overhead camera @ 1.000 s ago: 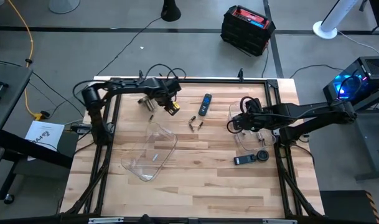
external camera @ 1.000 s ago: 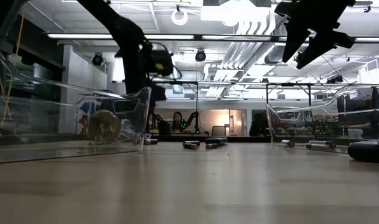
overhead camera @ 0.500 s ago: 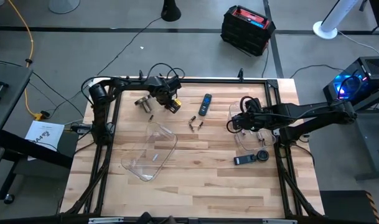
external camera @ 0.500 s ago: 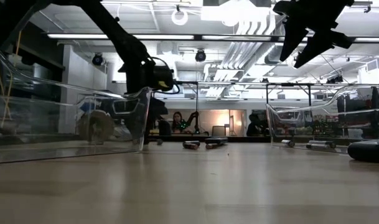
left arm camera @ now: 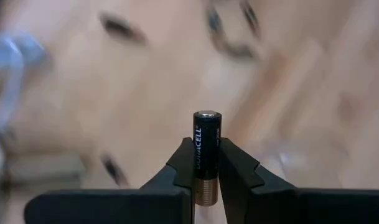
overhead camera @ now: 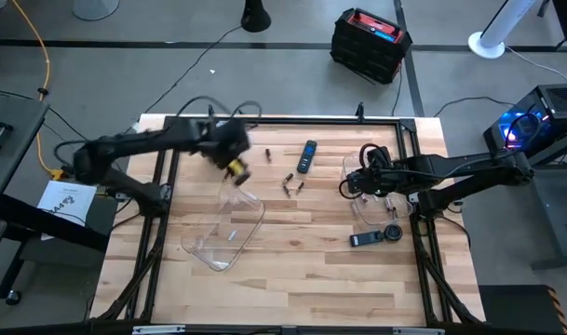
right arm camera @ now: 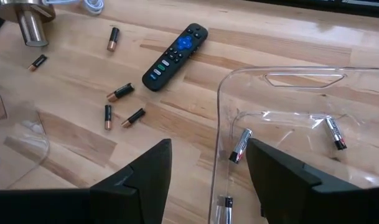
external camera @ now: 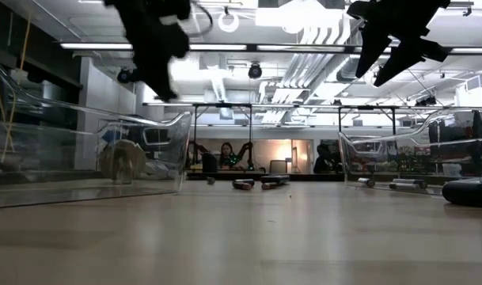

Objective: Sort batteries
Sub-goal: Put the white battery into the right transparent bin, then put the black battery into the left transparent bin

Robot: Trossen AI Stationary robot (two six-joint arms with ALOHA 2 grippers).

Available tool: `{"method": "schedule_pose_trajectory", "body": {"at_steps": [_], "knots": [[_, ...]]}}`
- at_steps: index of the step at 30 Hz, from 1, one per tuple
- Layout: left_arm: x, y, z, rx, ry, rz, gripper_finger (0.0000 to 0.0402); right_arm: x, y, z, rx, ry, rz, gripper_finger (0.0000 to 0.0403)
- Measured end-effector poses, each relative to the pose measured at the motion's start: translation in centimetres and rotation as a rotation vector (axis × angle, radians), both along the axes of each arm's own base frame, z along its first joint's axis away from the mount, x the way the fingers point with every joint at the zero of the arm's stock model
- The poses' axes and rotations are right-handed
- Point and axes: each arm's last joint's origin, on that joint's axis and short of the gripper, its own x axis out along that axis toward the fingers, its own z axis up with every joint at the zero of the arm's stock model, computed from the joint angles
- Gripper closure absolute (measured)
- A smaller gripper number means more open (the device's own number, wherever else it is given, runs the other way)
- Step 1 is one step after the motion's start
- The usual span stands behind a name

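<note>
Left wrist view: my left gripper pinches a battery along most of its length, long axis upright between the fingers, silvery cap pointing away. In the high view it hangs at upper left, over the left bin. I judge a fast swing could tip it loose outside the bin. My right gripper waits half open over the right bin.

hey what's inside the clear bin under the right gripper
The clear bin below the right gripper holds three silvery batteries: two near its wall and one farther across. The gripper's own fingers cover part of the bin floor.
</note>
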Motion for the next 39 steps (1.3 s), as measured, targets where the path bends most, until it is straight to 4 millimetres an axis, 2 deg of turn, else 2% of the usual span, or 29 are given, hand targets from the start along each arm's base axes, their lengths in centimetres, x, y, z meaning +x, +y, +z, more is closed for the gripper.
{"method": "schedule_pose_trajectory", "body": {"at_steps": [4,7,11,14,18,22,24,27,31,35,39], "knots": [[-2.8,-5.8,1.2,-0.068,0.027,-0.051,0.0373,0.0,0.0,0.0,0.001,-0.002,-0.002,0.0201],[-4.5,-8.8,0.4,-0.121,0.053,-0.044,0.0371,0.0,0.0,0.0,0.002,-0.002,-0.002,0.0201],[-5.0,-10.8,-1.4,-0.113,0.042,-0.021,0.0315,0.0,0.0,0.0,0.002,-0.002,-0.002,0.0201],[-4.5,-10.9,-2.3,-0.082,0.052,-0.012,0.0261,0.0,0.0,0.0,0.004,-0.004,-0.005,0.0201],[-3.7,-9.0,-1.5,0.004,0.031,0.032,0.0208,0.1,0.0,0.0,0.006,-0.014,-0.005,0.0201],[-3.3,-5.0,-0.2,0.101,-0.023,0.144,0.0185,0.2,0.0,0.1,0.007,-0.029,-0.005,0.0201],[-3.5,-2.7,-0.3,0.109,-0.013,0.209,0.0185,0.3,0.0,0.1,0.008,-0.037,-0.005,0.0201],[-4.1,0.6,-1.6,0.036,0.094,0.271,0.0194,0.4,0.0,0.2,0.009,-0.048,-0.005,0.0201],[-3.5,3.4,-4.2,-0.115,0.182,0.280,0.0211,0.4,0.0,0.2,0.010,-0.056,-0.005,0.0201],[-1.8,4.8,-6.9,-0.164,0.217,0.243,0.0221,0.4,0.0,0.2,0.010,-0.056,-0.005,0.0201],[-0.9,5.2,-9.6,-0.208,0.332,0.245,0.0222,0.4,0.1,0.2,0.010,-0.056,-0.004,0.0201]]}}
